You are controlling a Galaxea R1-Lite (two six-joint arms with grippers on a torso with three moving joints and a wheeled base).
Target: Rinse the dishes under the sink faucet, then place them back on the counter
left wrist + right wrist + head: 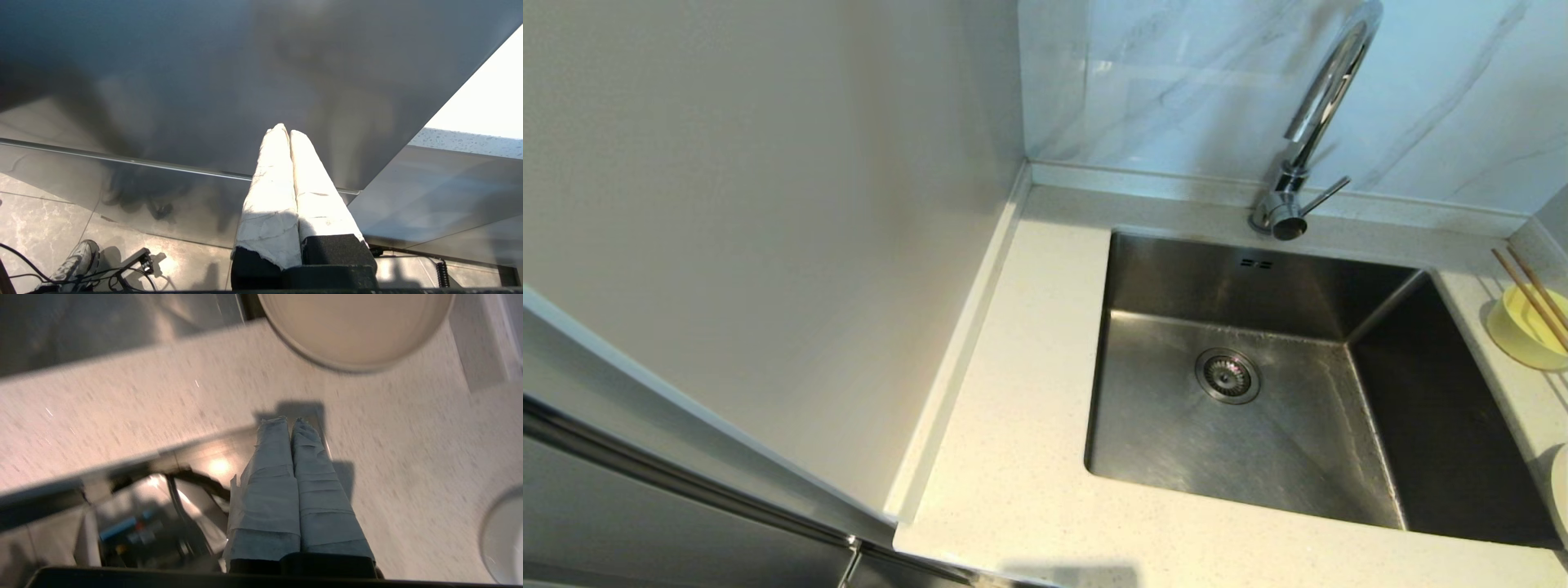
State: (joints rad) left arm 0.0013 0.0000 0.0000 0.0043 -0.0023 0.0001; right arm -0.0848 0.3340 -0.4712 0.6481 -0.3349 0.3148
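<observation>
The chrome sink faucet (pixel 1319 106) stands behind the steel basin (pixel 1258 286), and no water shows. At the head view's right edge a pale-yellow bowl (pixel 1523 335) sits on the counter (pixel 1029 392), with brown chopsticks (pixel 1529 296) lying across it. A sliver of the off-white plate (pixel 1561 490) shows nearer me. Neither gripper shows in the head view. In the right wrist view my right gripper (pixel 291 419) is shut and empty over the counter's front edge (pixel 122 457), short of the plate (pixel 355 326). My left gripper (pixel 286 130) is shut and empty, low before a grey cabinet front.
A plain wall closes the counter's left side and a marble wall its back. The strainer drain (pixel 1227 376) sits in the basin floor. A pale round rim (pixel 504 539) shows on the counter beside my right gripper. Cables and floor tiles (pixel 81 265) lie below my left gripper.
</observation>
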